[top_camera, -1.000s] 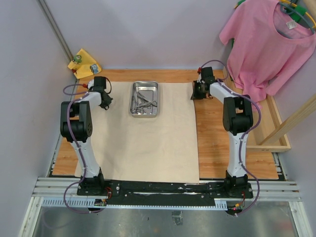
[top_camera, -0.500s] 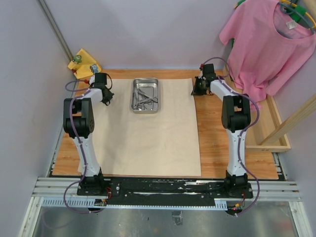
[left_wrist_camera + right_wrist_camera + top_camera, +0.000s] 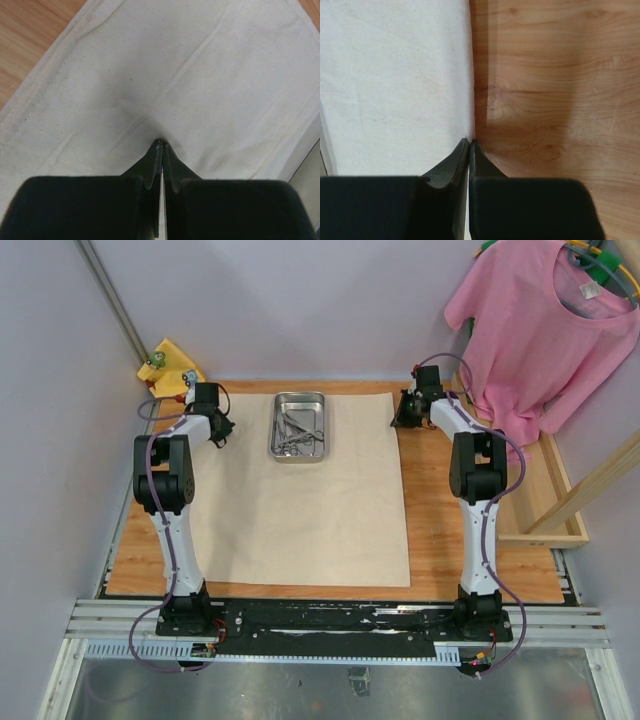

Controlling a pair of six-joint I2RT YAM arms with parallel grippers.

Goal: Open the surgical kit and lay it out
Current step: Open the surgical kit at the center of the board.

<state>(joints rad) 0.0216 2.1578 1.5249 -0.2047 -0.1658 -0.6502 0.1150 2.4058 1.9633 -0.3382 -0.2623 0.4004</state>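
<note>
The beige cloth wrap (image 3: 300,500) lies open and flat. The steel tray (image 3: 299,395) sits on its far middle, with the forceps and tweezers (image 3: 297,432) heaped inside. Over the last second we see the whole sheet, tray aboard, slide toward the far edge of the wooden tabletop (image 3: 470,530) and square up there. Left of the tray, the left gripper (image 3: 221,432) has just pinched shut on a puckered fold of the wrap. Right of the tray, the right gripper (image 3: 402,416) is closed on the wrap's side edge. We judge the unwrapping done and the sheet positioned. The instruments have not yet been lifted from the tray and laid out.
</note>
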